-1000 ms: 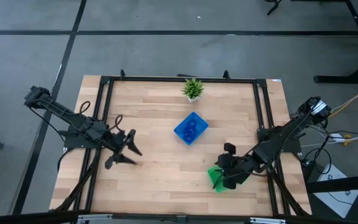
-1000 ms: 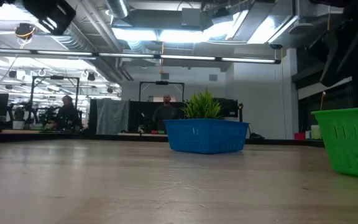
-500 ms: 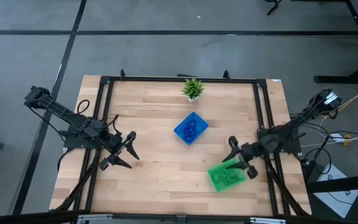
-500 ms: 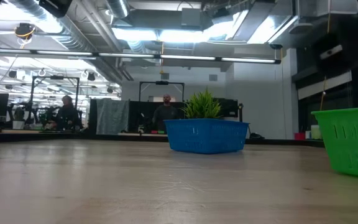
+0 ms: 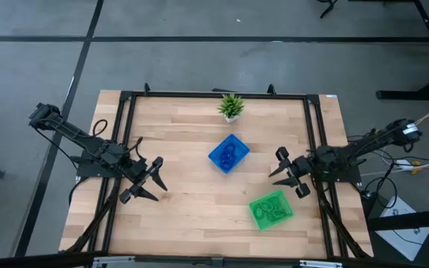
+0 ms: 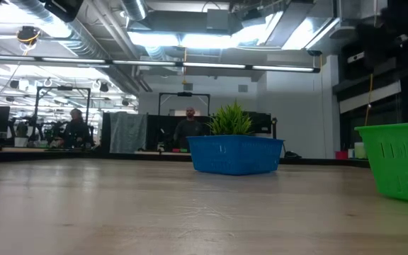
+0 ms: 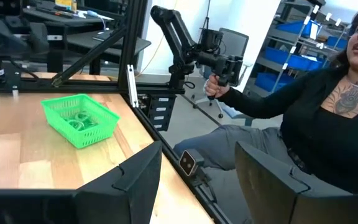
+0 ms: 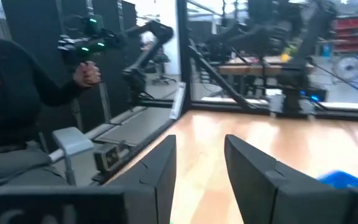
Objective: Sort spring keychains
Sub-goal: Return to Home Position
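Two grippers: left gripper (image 5: 150,184) hangs over the left side of the table (image 5: 185,134), right gripper (image 5: 284,172) over the right side. Both have fingers part open with nothing between them.
Keychains: blue keychains (image 5: 229,153) lie in the blue tray (image 5: 213,157) mid-table, green keychains (image 5: 274,211) in the green tray (image 5: 254,206) toward the front right. No loose one shows on the wood.
Progress: sorting looks finished, so probably only the homing move is left.
Step in hand: each arm should fold back toward its own base at its side of the table.
Right arm: its gripper sits near the green tray, a little behind it and not touching. Best bet is to just pull outward, as the fingers are already well above the rim.
Left arm: nothing lies near it, so a plain slow retract should do.
Fingers: empty, so open or closed hardly matters. No reason to snap them shut over a tray.
Plant (image 5: 231,106): at the back edge, well apart from both arms, no worry.
Person (image 7: 316,118): seated just off the table edge, holding a handle (image 7: 224,67). Arms swinging outward should go easy.
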### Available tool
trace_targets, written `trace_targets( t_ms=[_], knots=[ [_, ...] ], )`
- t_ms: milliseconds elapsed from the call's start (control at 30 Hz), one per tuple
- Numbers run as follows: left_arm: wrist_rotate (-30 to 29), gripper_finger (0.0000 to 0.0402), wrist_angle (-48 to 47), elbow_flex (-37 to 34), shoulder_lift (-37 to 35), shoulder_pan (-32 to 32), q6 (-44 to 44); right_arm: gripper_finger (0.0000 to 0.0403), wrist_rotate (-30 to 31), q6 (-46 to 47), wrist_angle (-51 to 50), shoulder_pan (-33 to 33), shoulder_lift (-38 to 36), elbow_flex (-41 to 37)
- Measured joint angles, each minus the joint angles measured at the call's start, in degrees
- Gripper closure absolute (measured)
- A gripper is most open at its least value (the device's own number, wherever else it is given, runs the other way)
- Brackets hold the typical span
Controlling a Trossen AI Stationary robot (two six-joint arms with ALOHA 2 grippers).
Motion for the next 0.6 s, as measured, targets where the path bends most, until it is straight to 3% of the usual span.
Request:
trace_targets(
  t_ms=[167, 367, 600],
  knots=[
    [0.0, 0.0203, 0.0, 0.0, -0.02, 0.0, -0.09, 0.0267, -0.22, -1.05, -10.79, -3.52, -8.75, 0.0],
    [0.0, 0.0203, 0.0, 0.0, -0.02, 0.0, -0.11, 0.0267, 6.99, -1.72, -27.92, -4.32, -19.49, 0.0],
    [-1.06, 0.0203, 0.0, 0.0, -0.02, 0.0, -0.07, 0.0267, 8.79, -1.7, -41.41, -4.29, -29.61, 0.0]
  ],
)
